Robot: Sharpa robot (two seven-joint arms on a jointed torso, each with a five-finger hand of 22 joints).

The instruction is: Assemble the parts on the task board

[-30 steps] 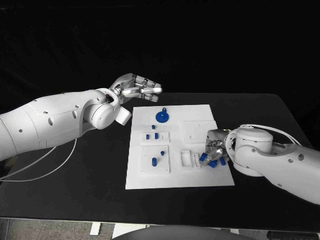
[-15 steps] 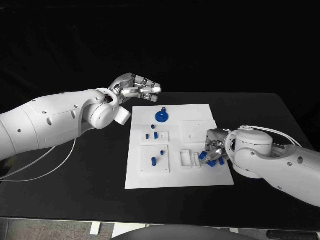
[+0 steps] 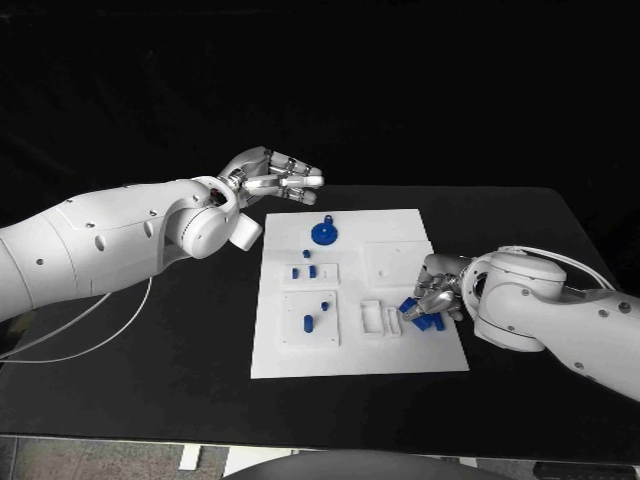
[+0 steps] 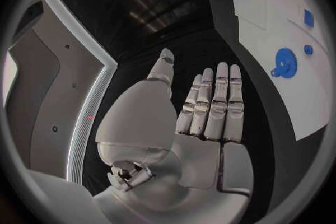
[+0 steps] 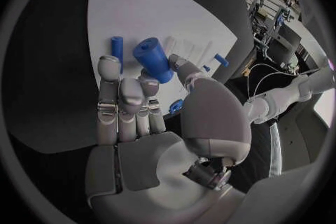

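Note:
The white task board (image 3: 352, 345) lies mid-table. My right hand (image 3: 438, 290) hovers over its right edge and pinches a blue cylinder (image 5: 154, 60) between thumb and fingers (image 5: 120, 95). A blue peg (image 5: 117, 46) lies on the board just past those fingers, and more blue pieces (image 3: 433, 322) lie under the hand. A blue gear (image 3: 325, 233) stands at the board's far end, also seen from the left wrist as the blue gear (image 4: 285, 62). Small blue pegs (image 3: 310, 322) stand in the left blocks. My left hand (image 3: 273, 174) is held off the board's far left corner, its fingers (image 4: 217, 103) straight and empty.
White raised blocks (image 3: 309, 318) sit on the board's left half and a slotted block (image 3: 378, 318) near its middle. Black table (image 3: 147, 370) surrounds the board, with bare room at the left and front. A white cable (image 3: 75, 345) hangs from my left arm.
My right hand has drawn slightly toward the far side and turned at the wrist, carrying the blue cylinder. My left hand has stayed in place.

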